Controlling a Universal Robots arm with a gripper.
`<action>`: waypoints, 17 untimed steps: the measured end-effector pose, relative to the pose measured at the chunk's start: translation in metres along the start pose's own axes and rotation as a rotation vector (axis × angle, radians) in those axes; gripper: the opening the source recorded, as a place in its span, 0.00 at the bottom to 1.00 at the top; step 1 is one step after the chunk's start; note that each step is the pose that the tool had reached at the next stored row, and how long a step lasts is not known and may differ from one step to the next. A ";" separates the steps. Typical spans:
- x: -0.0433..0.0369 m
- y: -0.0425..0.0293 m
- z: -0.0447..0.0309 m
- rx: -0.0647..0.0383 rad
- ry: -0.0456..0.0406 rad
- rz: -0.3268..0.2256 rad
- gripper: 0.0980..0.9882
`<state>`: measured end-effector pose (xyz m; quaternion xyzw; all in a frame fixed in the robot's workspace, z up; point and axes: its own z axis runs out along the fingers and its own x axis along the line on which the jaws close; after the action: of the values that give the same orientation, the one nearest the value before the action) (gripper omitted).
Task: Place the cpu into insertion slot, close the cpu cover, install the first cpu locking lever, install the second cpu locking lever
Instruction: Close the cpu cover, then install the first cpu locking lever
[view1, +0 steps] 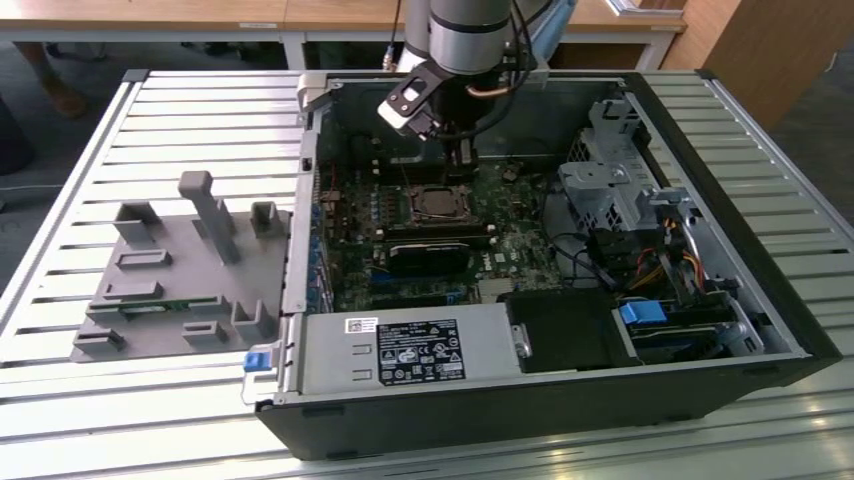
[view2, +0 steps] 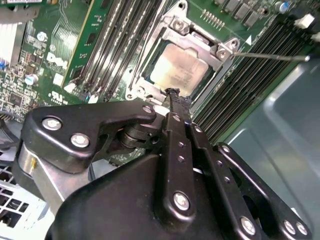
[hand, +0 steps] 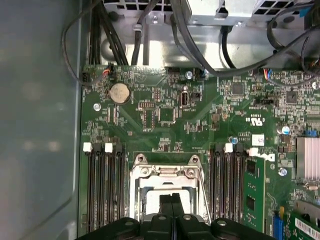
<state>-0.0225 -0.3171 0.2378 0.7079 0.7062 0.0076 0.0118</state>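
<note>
The cpu (view2: 178, 70) lies flat in the insertion slot (view1: 438, 204) on the green board, its dull silver face showing through the window of the cpu cover (view2: 201, 39), which lies down over it. My gripper (view2: 175, 94) is shut with nothing between its fingers, its tips at the far edge of the socket. In the first wrist view the gripper (hand: 171, 198) hangs over the cover frame (hand: 165, 171). A thin metal locking lever (view2: 270, 56) sticks out from one socket corner over the memory slots. In the exterior view the gripper (view1: 461, 165) stands just behind the socket.
Long black memory slots (hand: 106, 190) flank the socket on both sides. A long black module (view1: 430, 250) lies in front of it. A drive cage (view1: 614, 190) and cables fill the case's right, a power supply (view1: 400, 350) the front. A grey fixture (view1: 187, 260) sits outside on the slatted table.
</note>
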 end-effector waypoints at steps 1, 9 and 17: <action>0.0000 -0.0016 0.0000 0.000 0.0000 0.000 0.01; -0.0001 -0.0073 -0.0011 0.000 -0.0002 0.000 0.01; -0.0001 -0.0070 -0.0128 0.000 0.0000 0.000 0.01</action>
<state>-0.0298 -0.3171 0.2505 0.7079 0.7061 0.0076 0.0118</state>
